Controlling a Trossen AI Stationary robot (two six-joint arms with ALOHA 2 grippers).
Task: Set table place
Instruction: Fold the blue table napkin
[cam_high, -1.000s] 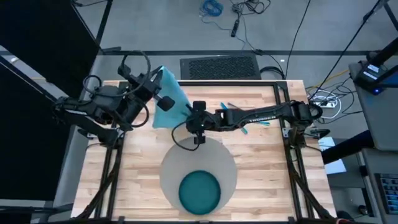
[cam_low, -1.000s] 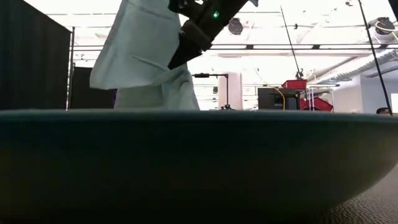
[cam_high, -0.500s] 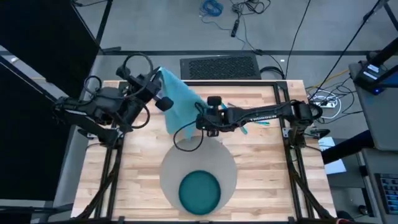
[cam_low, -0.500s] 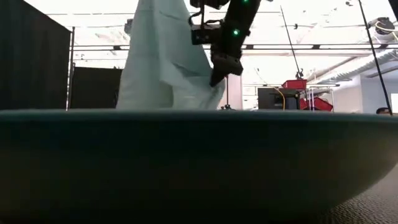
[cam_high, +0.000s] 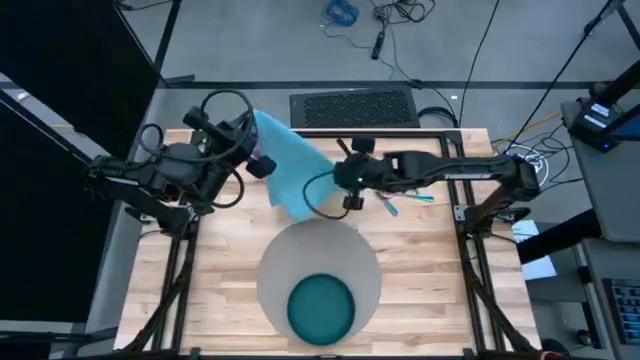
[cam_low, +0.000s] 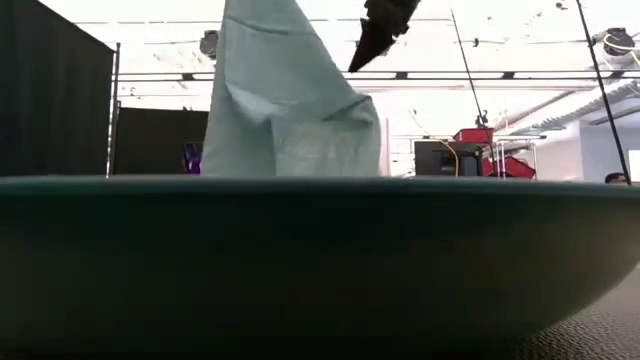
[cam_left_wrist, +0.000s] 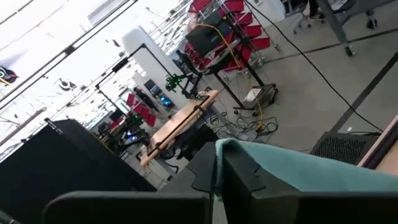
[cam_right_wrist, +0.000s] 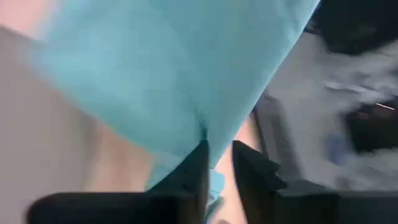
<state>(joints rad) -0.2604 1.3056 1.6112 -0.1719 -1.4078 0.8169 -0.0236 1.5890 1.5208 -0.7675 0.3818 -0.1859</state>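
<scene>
light: bright, even | low view: backlit glare | right wrist view: blurred, perhaps motion

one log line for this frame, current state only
left gripper: shut on napkin, lifted | right gripper: beside napkin, fingers slightly apart | plate: on mat | cutlery: on table

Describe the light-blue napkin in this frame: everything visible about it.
The napkin is a light-blue, soft-looking cloth, creased and folded, hanging in a draped, roughly triangular shape. The left gripper pinches its upper corner, with the fingers closed on the fabric edge. Its lower part spreads toward the table at the far edge of the round mat; whether it touches the wood is unclear. The right gripper is beside its lower edge, with cloth at its fingers, but a grip cannot be confirmed.
</scene>
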